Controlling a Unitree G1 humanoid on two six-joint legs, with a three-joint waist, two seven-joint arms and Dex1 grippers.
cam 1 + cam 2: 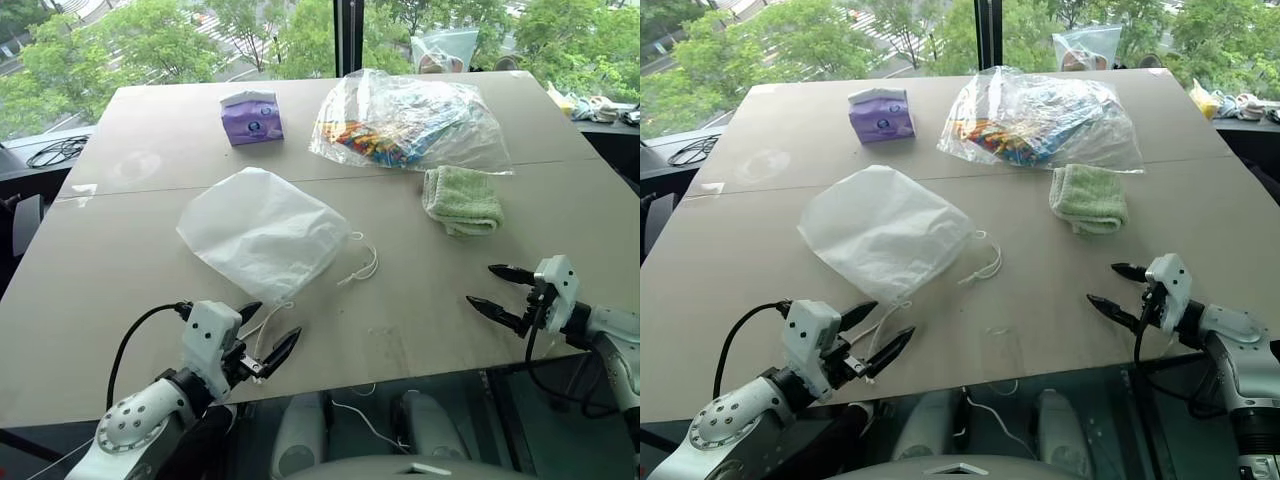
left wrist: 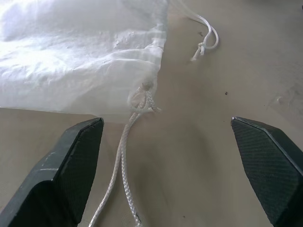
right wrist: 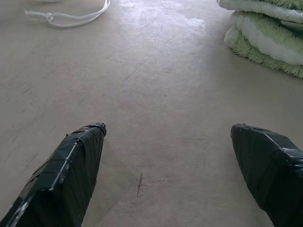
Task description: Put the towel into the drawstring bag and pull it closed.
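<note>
Starting the pickup, I hold both grippers wide and empty: left gripper (image 1: 268, 338) astride the drawstring bag's (image 1: 262, 230) cord, right gripper (image 1: 497, 288) short of the towel (image 1: 461, 198); I must grasp the bag next.

both head views look down and forward over the desk (image 1: 120, 270) from its near edge, sharing nearly the whole top. left wrist cam sits low and close by the drawstring bag (image 2: 75, 52) mouth; right wrist cam skims the desk toward the towel (image 3: 265, 33)
</note>
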